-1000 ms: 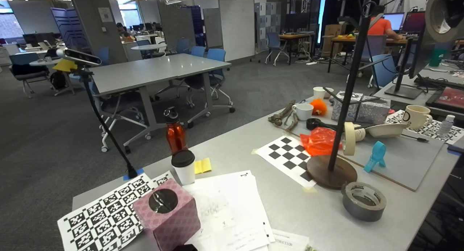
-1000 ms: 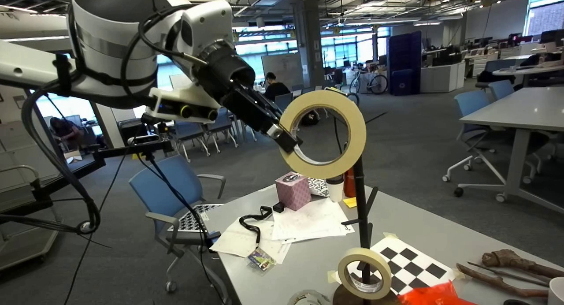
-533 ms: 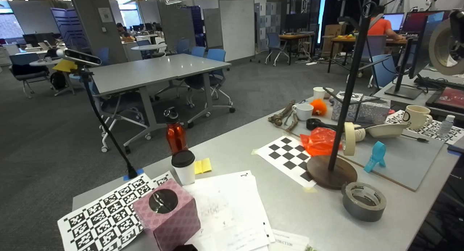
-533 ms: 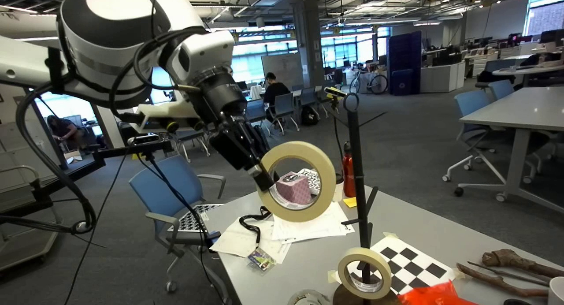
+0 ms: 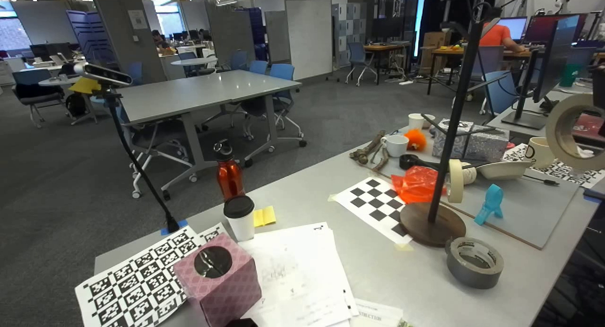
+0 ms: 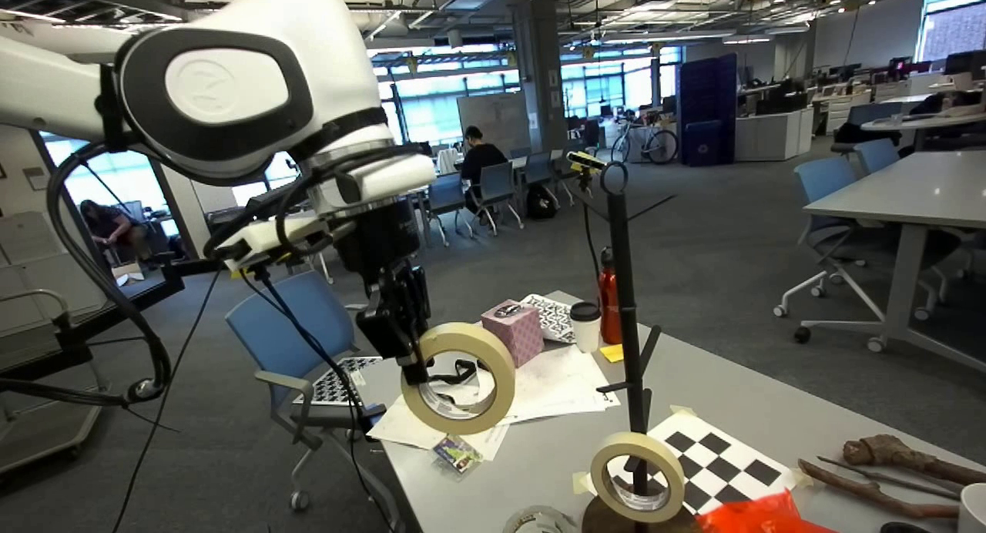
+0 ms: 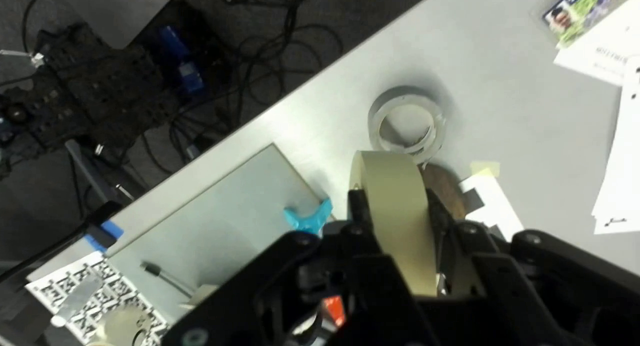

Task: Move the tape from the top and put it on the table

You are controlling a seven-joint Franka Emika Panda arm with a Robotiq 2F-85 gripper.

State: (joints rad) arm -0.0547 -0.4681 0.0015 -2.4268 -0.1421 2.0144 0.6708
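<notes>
The wide cream tape (image 6: 504, 379) hangs upright in the air; it also shows at the right edge of an exterior view (image 5: 555, 128) and in the wrist view (image 7: 400, 201). My gripper (image 6: 416, 373) points down and is shut on its rim, one finger on each flat side of the ring. In the wrist view the fingers (image 7: 396, 202) press both faces of the band. The dark pole stand (image 6: 625, 286) is to the right, its top bare of tape. The white-grey table (image 6: 539, 456) lies below the tape, apart from it.
A narrower cream roll (image 6: 600, 475) hangs on the stand's low peg. A grey tape roll (image 5: 475, 270) lies by the round brown base (image 5: 432, 228). Papers (image 5: 302, 275), a pink tissue box (image 5: 222, 279), a cup and a blue clip (image 7: 310, 218) are on the table.
My gripper has carried the tape down and to the left, away from the pole's upper end. The gripper has turned from slanting to pointing nearly straight down. The stand has not moved.
</notes>
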